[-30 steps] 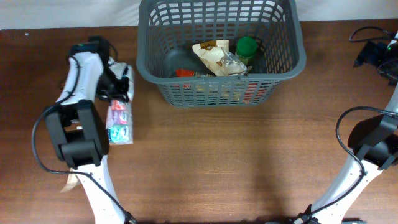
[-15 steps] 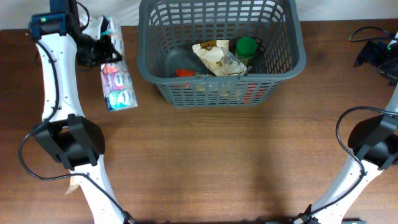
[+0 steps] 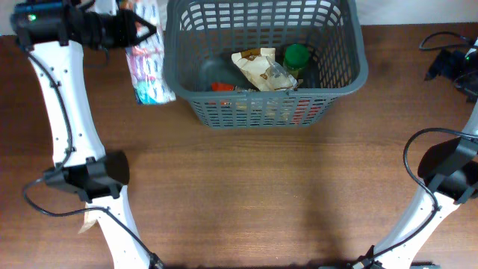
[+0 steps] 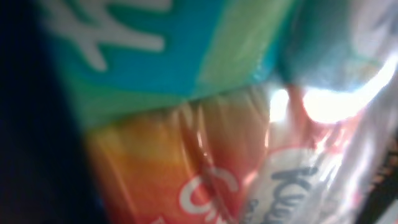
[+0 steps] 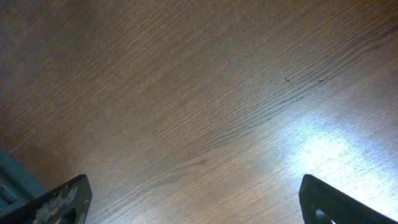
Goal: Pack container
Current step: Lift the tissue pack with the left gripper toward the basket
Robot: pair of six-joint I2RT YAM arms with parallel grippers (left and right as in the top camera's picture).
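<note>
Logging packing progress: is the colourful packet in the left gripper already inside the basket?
No, in the overhead view the packet held by the left gripper hangs outside the basket, beside its left wall.

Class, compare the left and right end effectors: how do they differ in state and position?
The left end effector is shut on a colourful pack; the right end effector is open and holds nothing. The left one is beside the left wall of the basket; the right one faces bare table. Both are outside the basket.
</note>
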